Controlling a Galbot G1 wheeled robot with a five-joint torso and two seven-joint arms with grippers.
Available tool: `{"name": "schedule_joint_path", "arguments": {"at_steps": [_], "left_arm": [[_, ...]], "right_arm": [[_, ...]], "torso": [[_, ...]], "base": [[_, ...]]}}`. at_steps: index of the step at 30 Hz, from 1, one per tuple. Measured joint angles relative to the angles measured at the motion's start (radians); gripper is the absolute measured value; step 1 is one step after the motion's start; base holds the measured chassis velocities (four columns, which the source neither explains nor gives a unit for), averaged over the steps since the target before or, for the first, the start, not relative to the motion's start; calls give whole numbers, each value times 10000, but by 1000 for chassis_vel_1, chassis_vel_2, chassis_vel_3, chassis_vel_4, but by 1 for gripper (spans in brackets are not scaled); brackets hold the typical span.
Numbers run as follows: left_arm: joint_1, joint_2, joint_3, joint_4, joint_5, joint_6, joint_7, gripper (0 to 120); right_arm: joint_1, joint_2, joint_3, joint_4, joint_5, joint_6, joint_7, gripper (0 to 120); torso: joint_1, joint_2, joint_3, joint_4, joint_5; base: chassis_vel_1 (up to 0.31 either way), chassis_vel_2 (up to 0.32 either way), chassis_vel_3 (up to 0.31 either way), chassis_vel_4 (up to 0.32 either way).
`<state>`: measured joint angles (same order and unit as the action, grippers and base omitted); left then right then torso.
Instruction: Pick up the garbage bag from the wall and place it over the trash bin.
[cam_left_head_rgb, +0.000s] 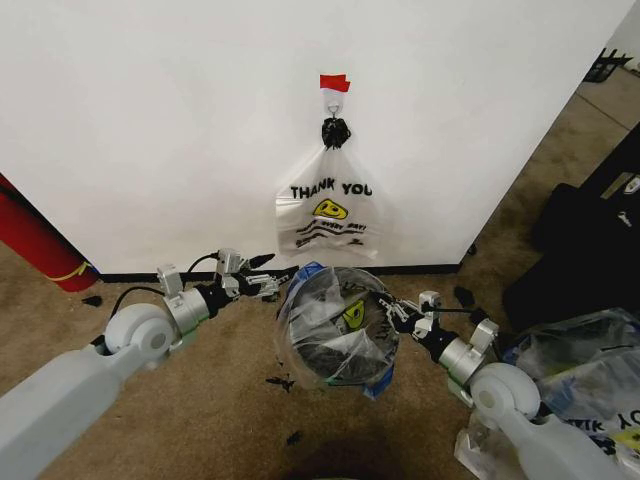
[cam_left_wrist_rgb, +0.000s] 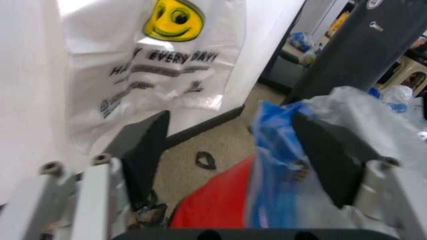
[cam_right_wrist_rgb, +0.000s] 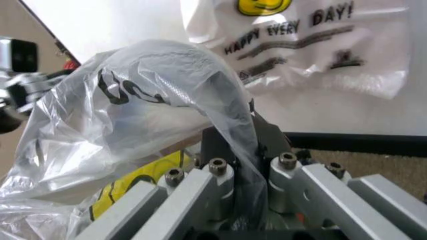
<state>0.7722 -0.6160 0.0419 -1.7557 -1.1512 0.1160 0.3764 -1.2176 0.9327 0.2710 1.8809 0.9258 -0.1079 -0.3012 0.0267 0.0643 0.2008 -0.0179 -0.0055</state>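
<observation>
The garbage bag (cam_left_head_rgb: 335, 325), crinkly clear plastic with blue patches, is draped over the trash bin (cam_left_head_rgb: 330, 365), whose dark mesh shows through it on the carpet below the wall (cam_left_head_rgb: 150, 120). My left gripper (cam_left_head_rgb: 280, 277) is at the bag's left rim. In the left wrist view the left gripper (cam_left_wrist_rgb: 230, 150) is open, with the blue plastic (cam_left_wrist_rgb: 277, 165) against one finger and the bin's red base (cam_left_wrist_rgb: 213, 205) below. My right gripper (cam_left_head_rgb: 388, 308) is at the right rim. In the right wrist view the right gripper (cam_right_wrist_rgb: 243, 150) is shut on a fold of the bag (cam_right_wrist_rgb: 133, 115).
A whitish "THANK YOU" smiley bag (cam_left_head_rgb: 328, 215) hangs from the hook (cam_left_head_rgb: 334, 100) under red tape (cam_left_head_rgb: 334, 82), just behind the bin. A red cylinder (cam_left_head_rgb: 35, 245) leans at far left. Black luggage (cam_left_head_rgb: 590, 230) and plastic bags (cam_left_head_rgb: 590, 360) crowd the right. Small black scraps (cam_left_head_rgb: 275, 380) lie on the carpet.
</observation>
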Motion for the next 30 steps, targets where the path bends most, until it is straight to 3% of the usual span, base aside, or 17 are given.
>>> {"name": "schedule_joint_path", "arguments": {"at_steps": [7, 10, 20, 23, 27, 30], "left_arm": [[-379, -238, 383, 500, 48, 261, 305, 46], [-445, -361, 461, 605, 91, 293, 310, 40], [-662, -452, 613, 759, -146, 411, 318, 1], [-605, -451, 474, 755, -378, 458, 284, 0], [-342, -318, 93, 388, -1238, 721, 134, 16], [-253, -277, 72, 118, -1292, 844, 62, 26]], "right_arm": [[51, -56, 5, 20, -22, 51, -50, 1], [70, -58, -11, 9, -39, 58, -52, 1], [68, -73, -12, 3, -122, 63, -14, 1], [59, -88, -10, 7, -136, 62, -7, 1], [87, -129, -6, -27, -165, 76, -7, 1], [102, -122, -11, -25, -166, 77, -12, 1]], "torso": [[0, 0, 0, -1, 1], [0, 0, 0, -2, 0], [0, 0, 0, -3, 1], [-1, 0, -1, -3, 2], [-1, 0, -1, -1, 4], [-2, 0, -1, -2, 1]], "base": [[0, 0, 0, 0], [0, 0, 0, 0], [0, 0, 0, 0], [0, 0, 0, 0], [0, 0, 0, 0], [0, 0, 0, 0]]}}
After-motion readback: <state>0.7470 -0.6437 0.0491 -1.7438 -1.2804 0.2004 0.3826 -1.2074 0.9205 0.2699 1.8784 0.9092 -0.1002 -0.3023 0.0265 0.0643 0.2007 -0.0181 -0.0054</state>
